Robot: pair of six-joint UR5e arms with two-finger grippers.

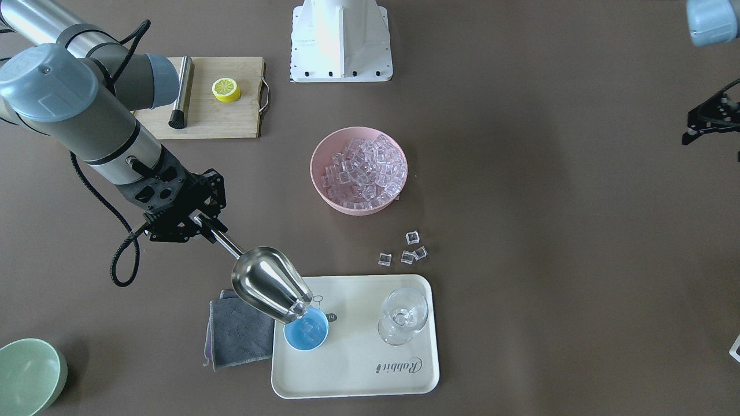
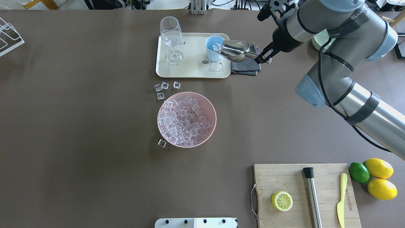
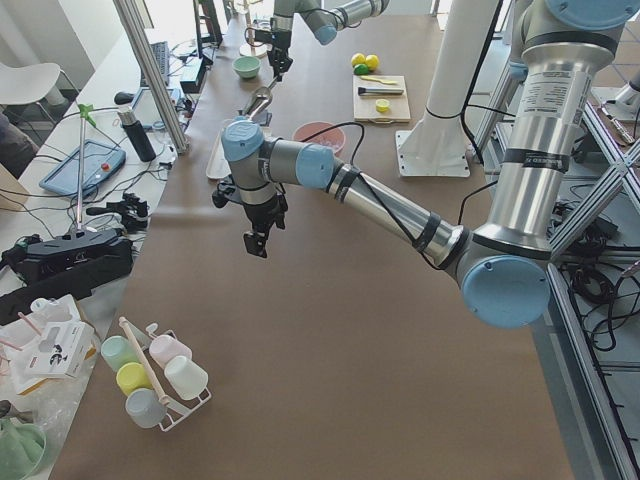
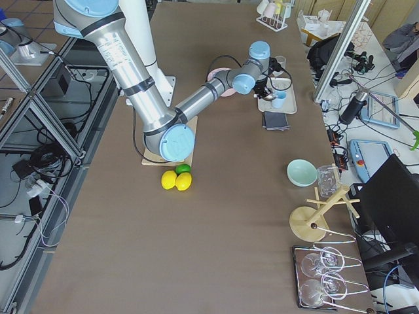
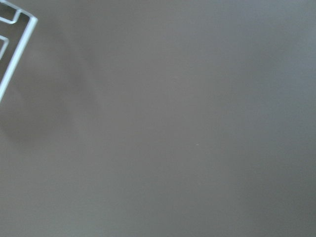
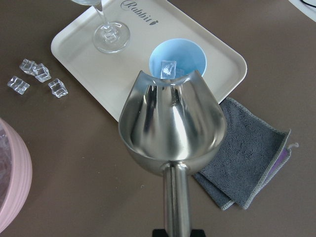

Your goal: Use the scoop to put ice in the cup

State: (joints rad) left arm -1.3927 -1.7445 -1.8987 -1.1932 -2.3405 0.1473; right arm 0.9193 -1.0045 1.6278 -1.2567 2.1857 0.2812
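Observation:
My right gripper point(image 1: 199, 218) is shut on the straight handle of the steel scoop point(image 1: 269, 283). The scoop point(image 6: 173, 123) is tilted down, with its lip over the light-blue cup point(image 6: 190, 54). The cup point(image 1: 306, 334) stands on a cream tray point(image 1: 370, 370). One clear ice cube point(image 6: 169, 69) shows in the cup's mouth just below the lip; the trough looks empty. Many ice cubes point(image 1: 361, 170) fill a pink bowl point(image 1: 313, 167). My left gripper point(image 1: 708, 122) hangs over bare table at the far side, holding nothing I can see; I cannot tell how its jaws stand.
A stemmed glass point(image 1: 403, 315) stands on the tray beside the cup. A grey cloth point(image 1: 240, 332) lies against the tray. Several loose cubes point(image 1: 407, 248) lie between bowl and tray. A cutting board point(image 1: 214, 115) holds a half lemon and a steel cylinder point(image 1: 182, 92). A green bowl point(image 1: 26, 375) is at a corner.

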